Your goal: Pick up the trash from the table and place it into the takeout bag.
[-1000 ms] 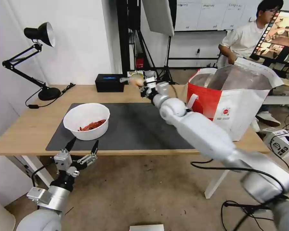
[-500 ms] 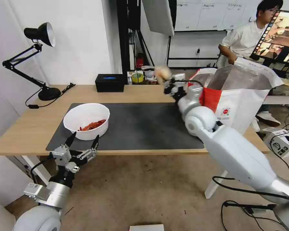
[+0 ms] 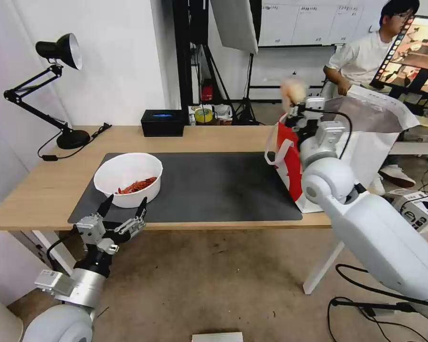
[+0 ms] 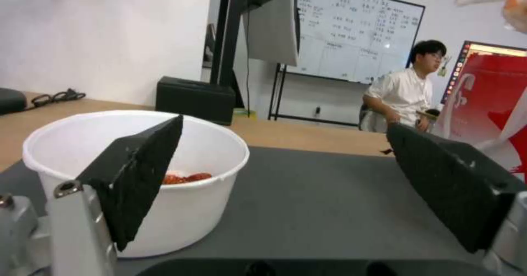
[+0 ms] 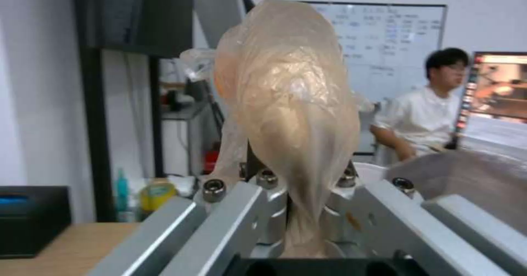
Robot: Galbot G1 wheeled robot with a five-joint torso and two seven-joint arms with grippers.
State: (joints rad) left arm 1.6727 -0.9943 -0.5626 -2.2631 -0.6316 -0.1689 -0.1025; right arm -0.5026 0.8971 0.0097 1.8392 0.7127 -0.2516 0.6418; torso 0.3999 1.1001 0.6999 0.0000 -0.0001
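Risen over takeout bag (image 3: 366,142), right claw (image 3: 295,105) grips tan lump (image 3: 292,90).

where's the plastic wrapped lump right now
Head view: the tan plastic-wrapped lump is held aloft in the right claw, over the takeout bag's near edge at the table's right end.

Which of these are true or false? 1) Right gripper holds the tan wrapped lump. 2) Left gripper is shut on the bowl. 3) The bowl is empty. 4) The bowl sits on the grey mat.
1) True: the right gripper is shut on the tan plastic-wrapped lump, raised beside the takeout bag.
2) False: the left gripper is open, short of the white bowl.
3) False: it holds red scraps.
4) True: on the mat.
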